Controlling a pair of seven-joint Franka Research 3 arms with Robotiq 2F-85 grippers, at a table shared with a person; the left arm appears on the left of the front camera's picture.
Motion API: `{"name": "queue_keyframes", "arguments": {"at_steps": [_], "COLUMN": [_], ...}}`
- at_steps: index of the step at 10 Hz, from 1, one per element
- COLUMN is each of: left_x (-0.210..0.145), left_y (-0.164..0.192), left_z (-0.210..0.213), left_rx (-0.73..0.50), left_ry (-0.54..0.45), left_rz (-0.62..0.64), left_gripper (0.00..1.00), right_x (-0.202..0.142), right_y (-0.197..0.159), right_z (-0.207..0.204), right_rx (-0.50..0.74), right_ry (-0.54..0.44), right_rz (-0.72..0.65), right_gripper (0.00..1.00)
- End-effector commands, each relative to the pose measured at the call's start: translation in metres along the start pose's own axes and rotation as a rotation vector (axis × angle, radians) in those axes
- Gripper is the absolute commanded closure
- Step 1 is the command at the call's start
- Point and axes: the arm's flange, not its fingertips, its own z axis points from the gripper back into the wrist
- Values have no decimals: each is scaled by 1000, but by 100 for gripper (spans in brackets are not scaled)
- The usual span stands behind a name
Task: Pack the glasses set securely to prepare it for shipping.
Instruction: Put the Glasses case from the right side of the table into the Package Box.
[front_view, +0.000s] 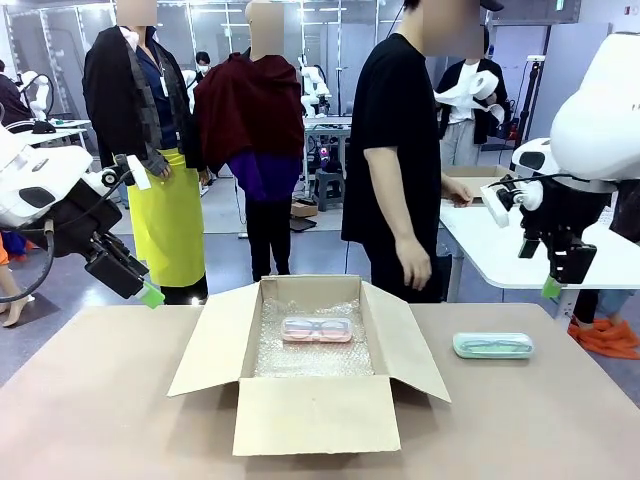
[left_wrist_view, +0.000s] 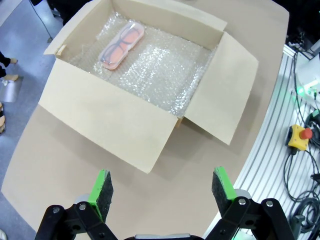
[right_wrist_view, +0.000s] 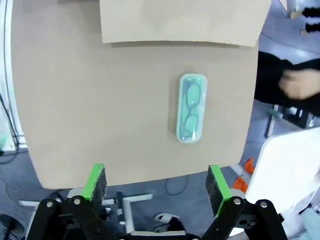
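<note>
Right gripper (right_wrist_view: 156, 181): fingers spread, empty. Mint green case (right_wrist_view: 191, 108) lay on table (right_wrist_view: 90, 110) just ahead, slightly toward one pad, long axis crosswise to closing line; this arm nearer. Left gripper (left_wrist_view: 162, 186): spread likewise; pink case (left_wrist_view: 122, 44) lay ahead, inside cardboard box (left_wrist_view: 110, 125).

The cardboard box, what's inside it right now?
A pale pink glasses case, glasses showing through its lid, lies on bubble wrap lining the cardboard box. The wrap covers the floor, hiding anything beneath.
</note>
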Motion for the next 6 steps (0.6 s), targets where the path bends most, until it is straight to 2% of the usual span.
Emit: {"name": "queue_keyframes", "arguments": {"at_steps": [1,3,6], "left_x": [-2,-2,-2], "left_y": [1,1,1], "left_z": [1,1,1], "left_rx": [-13,-13,-13], "left_ry": [-8,-8,-8], "left_rz": [-12,-12,-12], "left_gripper": [0,0,0], "right_x": [-4,-1,-5], "right_y": [-9,-23,-59], "right_z": [0,-20,-71], "right_rx": [-27,-34,30], "right_ry": [-36,-30,-28], "right_rz": [-34,-110,-101], "right_gripper": [0,0,0]}}
